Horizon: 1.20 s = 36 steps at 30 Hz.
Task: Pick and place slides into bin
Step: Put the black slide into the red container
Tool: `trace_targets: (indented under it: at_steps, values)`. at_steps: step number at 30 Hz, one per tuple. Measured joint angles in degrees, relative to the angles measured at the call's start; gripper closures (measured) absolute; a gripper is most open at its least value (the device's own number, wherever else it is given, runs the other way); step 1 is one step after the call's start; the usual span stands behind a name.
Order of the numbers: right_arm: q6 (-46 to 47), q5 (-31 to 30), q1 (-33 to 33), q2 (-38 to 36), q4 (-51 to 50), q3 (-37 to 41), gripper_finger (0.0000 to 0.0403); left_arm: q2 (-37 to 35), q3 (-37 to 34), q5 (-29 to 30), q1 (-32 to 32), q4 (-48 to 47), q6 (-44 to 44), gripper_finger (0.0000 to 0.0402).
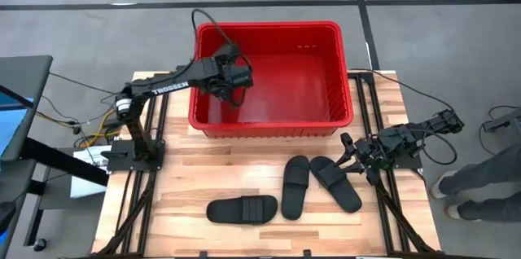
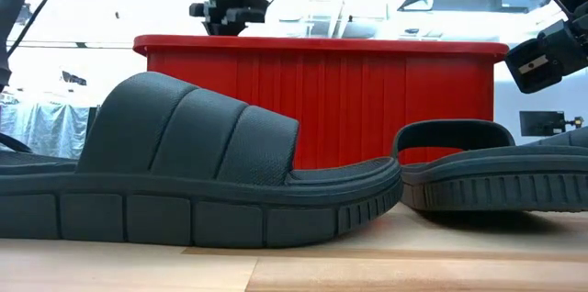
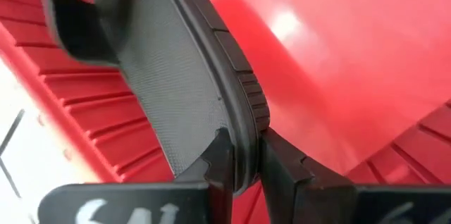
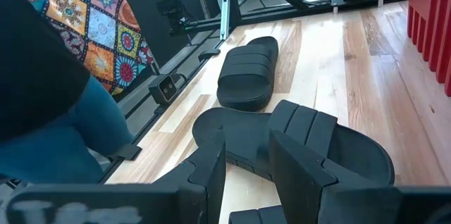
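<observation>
The red bin (image 1: 326,116) stands at the table's far middle. My left gripper (image 1: 234,80) is over the bin's left part, shut on one black slide (image 3: 176,76). That slide shows against the bin's floor in the left wrist view. Three more slides lie flat on their soles on the table in front of the bin: one at the left (image 1: 242,208), one in the middle (image 1: 295,186), one at the right (image 1: 334,182). My right gripper (image 1: 354,157) is open close above the right slide's far end (image 4: 296,146) and touches nothing. My left gripper pinches the slide's sole by its edge (image 3: 243,157) at one end, between its two fingers (image 3: 218,164). The sole stands on edge and reaches away from the fingers over the inside of the bin, lifted clear of its floor. The strap (image 3: 77,20) is at the far end.
Black arm frames run along the table's left (image 1: 134,202) and right (image 1: 399,210) sides. A person (image 1: 488,182) stands past the table's right edge, another at its front edge in the right wrist view (image 4: 49,111). In the low view the left slide (image 2: 202,173) fills the foreground before the bin's near wall (image 2: 367,99).
</observation>
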<state>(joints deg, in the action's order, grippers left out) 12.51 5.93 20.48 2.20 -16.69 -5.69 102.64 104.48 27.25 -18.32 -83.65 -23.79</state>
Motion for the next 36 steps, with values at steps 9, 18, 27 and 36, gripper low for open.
trace_targets:
  at_steps: [9, 18, 27, 36]
  values:
    - [0.0, 0.0, 0.0, 0.0, 0.0, 0.0, 0.0301, 3.9, -0.5, -2.5, -1.6, 1.5, -0.6, 0.037]
    - [0.0, 0.0, 0.0, 0.0, 0.0, 0.0, 0.0301, 9.0, -0.7, -1.8, -1.8, -0.2, 0.5, 0.037]
    - [0.0, 0.0, 0.0, 0.0, 0.0, 0.0, 0.0301, 11.1, -0.8, -1.6, -3.7, -0.8, 2.5, 0.037]
    - [0.0, 0.0, 0.0, 0.0, 0.0, 0.0, 0.0301, 11.9, -0.8, -2.9, -5.4, -0.8, 4.5, 0.037]
